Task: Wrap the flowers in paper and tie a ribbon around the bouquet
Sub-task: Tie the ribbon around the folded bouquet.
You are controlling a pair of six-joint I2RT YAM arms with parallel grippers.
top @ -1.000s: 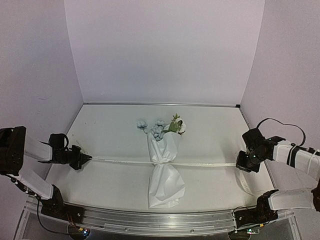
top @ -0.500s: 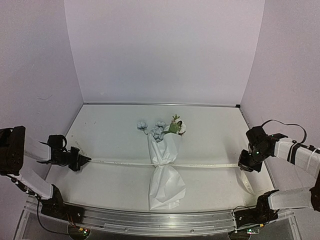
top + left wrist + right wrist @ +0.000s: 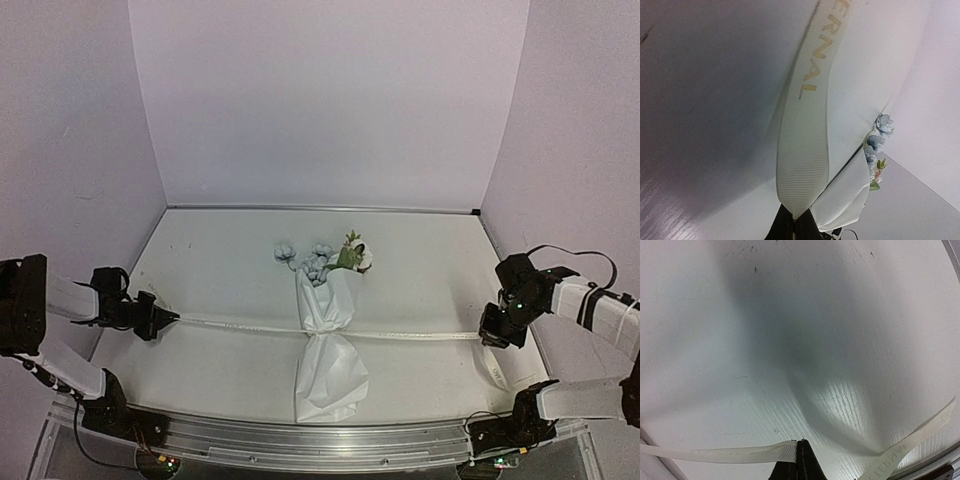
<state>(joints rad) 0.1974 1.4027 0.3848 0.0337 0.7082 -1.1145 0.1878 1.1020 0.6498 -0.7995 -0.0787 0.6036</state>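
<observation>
The bouquet (image 3: 328,335) lies mid-table: white paper (image 3: 330,375) cinched at its middle, with pale blue flowers (image 3: 318,258) and green leaves at the far end. The cream ribbon (image 3: 240,324) runs taut across the table through that cinch. My left gripper (image 3: 172,316) is shut on the ribbon's left part, and the ribbon (image 3: 807,135) stretches from its fingers toward the bouquet (image 3: 850,195). My right gripper (image 3: 487,337) is shut on the ribbon's right part (image 3: 730,454). A loose lettered tail (image 3: 910,445) trails past it toward the front edge.
Lilac walls close the table on three sides. A metal rail (image 3: 300,440) runs along the near edge by the arm bases. The ribbon's free tail (image 3: 492,368) lies on the table in front of the right gripper.
Both grippers have moved slightly outward, left to the left and right to the right, drawing the ribbon tighter. The bouquet has shifted a little.
</observation>
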